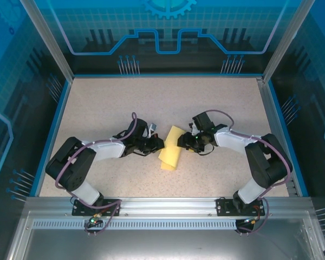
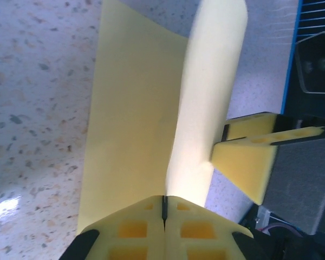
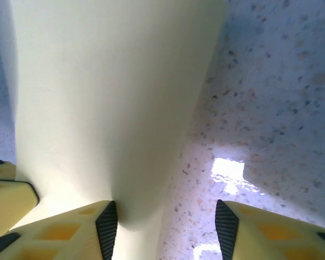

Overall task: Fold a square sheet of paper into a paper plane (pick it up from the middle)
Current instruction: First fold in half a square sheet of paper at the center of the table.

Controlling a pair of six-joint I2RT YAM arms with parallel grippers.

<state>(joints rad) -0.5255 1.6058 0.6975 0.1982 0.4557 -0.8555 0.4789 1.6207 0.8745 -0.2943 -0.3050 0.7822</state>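
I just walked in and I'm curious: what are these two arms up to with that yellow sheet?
They are handling a yellow sheet of paper in the middle of the table. The left gripper is shut on one edge of the sheet, which curves upward rather than lying flat. The right gripper is at the other side with its jaws apart, one finger against the paper. Nothing looks like a plane yet.

Both arms are reaching inward, their grippers facing each other close together.
The left gripper (image 2: 164,208) is pinching its fingers fully together on the square sheet of paper (image 2: 135,119); the right gripper (image 3: 165,219) is holding its jaws apart, both elbows bending outward.
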